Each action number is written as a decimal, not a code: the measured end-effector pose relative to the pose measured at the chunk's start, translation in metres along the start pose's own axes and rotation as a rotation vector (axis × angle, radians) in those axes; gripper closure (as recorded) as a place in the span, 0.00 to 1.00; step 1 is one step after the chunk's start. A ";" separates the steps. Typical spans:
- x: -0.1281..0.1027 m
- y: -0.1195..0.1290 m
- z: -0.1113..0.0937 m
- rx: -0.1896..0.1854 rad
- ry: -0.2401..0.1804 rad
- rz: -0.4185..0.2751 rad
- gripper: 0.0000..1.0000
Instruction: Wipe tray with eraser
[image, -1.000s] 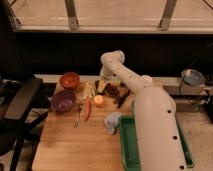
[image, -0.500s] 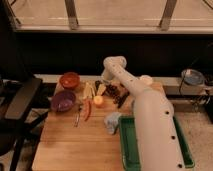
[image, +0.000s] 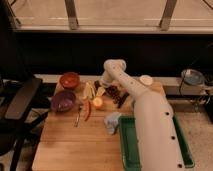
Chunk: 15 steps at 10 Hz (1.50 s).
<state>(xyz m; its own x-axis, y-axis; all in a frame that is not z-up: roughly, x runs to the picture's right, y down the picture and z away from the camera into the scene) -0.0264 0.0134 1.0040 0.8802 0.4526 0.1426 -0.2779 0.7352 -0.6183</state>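
The green tray (image: 125, 146) lies at the table's front right, and my white arm crosses over most of it. My gripper (image: 103, 83) is at the far middle of the table, pointing down among the food items. A small dark block that looks like the eraser (image: 96, 84) lies just left of the gripper; I cannot tell whether they touch. A dark reddish grape bunch (image: 115, 92) sits just right of the gripper, with a thin black utensil (image: 122, 100) beside it.
An orange bowl (image: 69, 80) and a purple bowl (image: 63, 101) stand at the left. Yellow banana pieces (image: 90, 90), an orange fruit (image: 98, 102), a red chili (image: 88, 110), a metal utensil (image: 78, 116) and a pale blue cloth (image: 112, 122) fill the middle. A black chair (image: 20, 107) stands left of the table.
My arm's wrist has shifted slightly right and down toward the far middle of the table. The orange fruit on the table has moved slightly toward the front.
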 end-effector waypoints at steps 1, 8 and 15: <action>-0.001 0.002 0.002 -0.006 -0.004 -0.008 0.20; -0.014 0.004 -0.004 0.026 0.000 -0.072 0.83; -0.024 -0.007 -0.074 0.145 -0.030 -0.119 1.00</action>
<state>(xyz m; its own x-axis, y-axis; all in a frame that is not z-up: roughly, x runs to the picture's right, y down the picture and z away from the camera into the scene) -0.0175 -0.0400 0.9471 0.8990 0.3711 0.2325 -0.2267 0.8486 -0.4780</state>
